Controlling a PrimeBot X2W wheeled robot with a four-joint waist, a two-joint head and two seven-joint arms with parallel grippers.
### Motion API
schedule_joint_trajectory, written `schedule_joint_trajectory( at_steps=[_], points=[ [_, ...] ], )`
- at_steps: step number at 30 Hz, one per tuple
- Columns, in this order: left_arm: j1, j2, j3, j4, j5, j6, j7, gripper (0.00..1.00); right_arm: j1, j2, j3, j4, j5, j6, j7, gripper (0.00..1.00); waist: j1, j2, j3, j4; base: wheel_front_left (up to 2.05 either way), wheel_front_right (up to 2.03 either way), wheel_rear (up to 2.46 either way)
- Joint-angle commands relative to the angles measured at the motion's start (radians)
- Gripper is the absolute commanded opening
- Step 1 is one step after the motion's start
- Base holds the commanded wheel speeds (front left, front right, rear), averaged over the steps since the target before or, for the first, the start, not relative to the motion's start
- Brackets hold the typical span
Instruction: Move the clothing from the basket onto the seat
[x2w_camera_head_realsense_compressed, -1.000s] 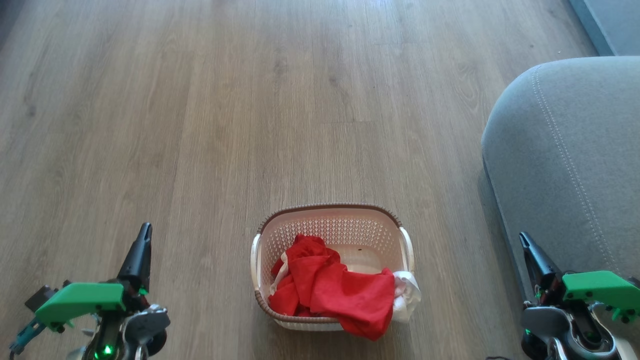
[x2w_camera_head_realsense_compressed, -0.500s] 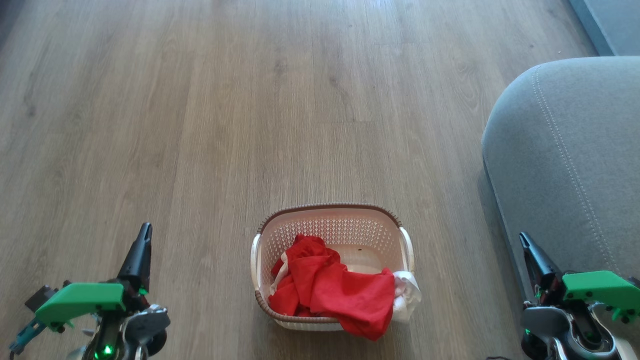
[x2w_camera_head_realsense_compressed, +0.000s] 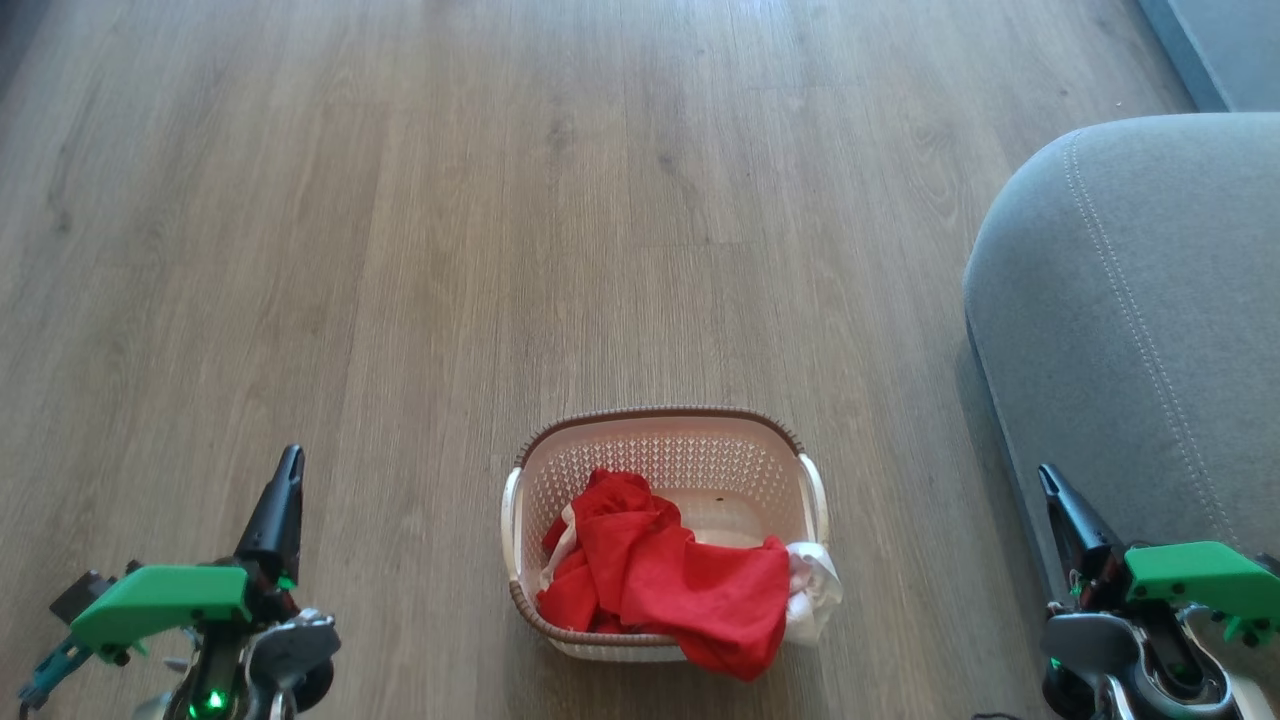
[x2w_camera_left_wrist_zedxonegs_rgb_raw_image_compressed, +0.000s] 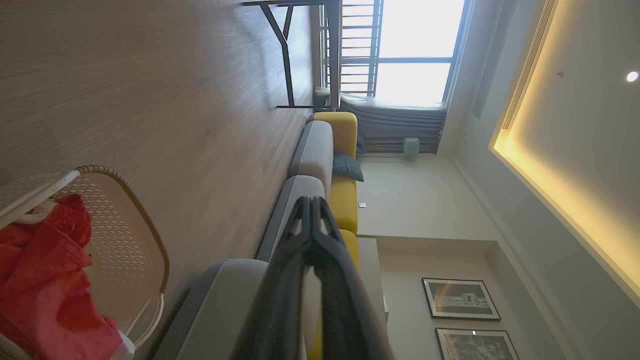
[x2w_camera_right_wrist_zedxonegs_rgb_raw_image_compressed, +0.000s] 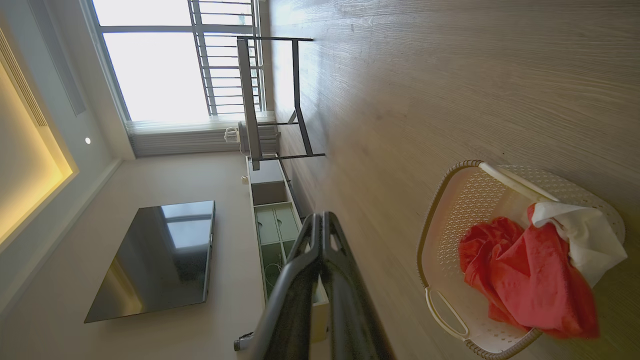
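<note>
From the head, we see the clothing (x2w_camera_head_realsense_compressed: 665, 575) heaped in the near-right corner of the basket (x2w_camera_head_realsense_compressed: 690, 455), spilling over its rim, midway between left tool (x2w_camera_head_realsense_compressed: 288, 458) and right tool (x2w_camera_head_realsense_compressed: 1045, 472). The seat (x2w_camera_head_realsense_compressed: 1140, 330) lies just beside the right one. Left wrist: tool closed, empty. Right wrist: likewise, clothing (x2w_camera_right_wrist_zedxonegs_rgb_raw_image_compressed: 530, 280) off to its right. We judge the right arm handier.

1. The left hand (x2w_camera_head_realsense_compressed: 289, 462) sits low at the left of the head view. Its two dark fingers are pressed together and point up, leaning slightly right.
2. The right hand (x2w_camera_head_realsense_compressed: 1046, 475) sits low at the right, with fingers likewise closed tip to tip, leaning slightly left.
</note>
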Motion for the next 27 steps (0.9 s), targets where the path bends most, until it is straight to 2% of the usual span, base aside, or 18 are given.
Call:
schedule_joint_trajectory(
  at_steps=[1, 11, 12, 27],
  points=[
    [-0.055, 0.005, 0.036, -0.034, -0.004, -0.007, 0.003, 0.0, -0.049, -0.007, 0.017, -0.037, 0.006, 0.007, 0.007, 0.0, 0.0, 0.0, 0.0, 0.0, 0.0, 0.0, 0.0],
    [-0.055, 0.005, 0.036, -0.034, -0.004, -0.007, 0.003, 0.0, -0.049, -0.007, 0.017, -0.037, 0.006, 0.007, 0.007, 0.0, 0.0, 0.0, 0.0, 0.0, 0.0, 0.0, 0.0],
    [0.001, 0.0, -0.001, 0.004, 0.0, 0.001, 0.0, 1.0, 0.0, 0.0, 0.0, 0.004, 0.0, 0.0, 0.0, 1.0, 0.0, 0.0, 0.0, 0.0, 0.0, 0.0, 0.0],
    [0.007, 0.003, -0.029, 0.013, 0.023, 0.003, -0.041, 1.0, 0.009, -0.005, 0.032, 0.002, -0.046, 0.001, -0.041, 1.0, 0.0, 0.0, -0.001, 0.002, 0.0, 0.0, 0.0]
  ],
)
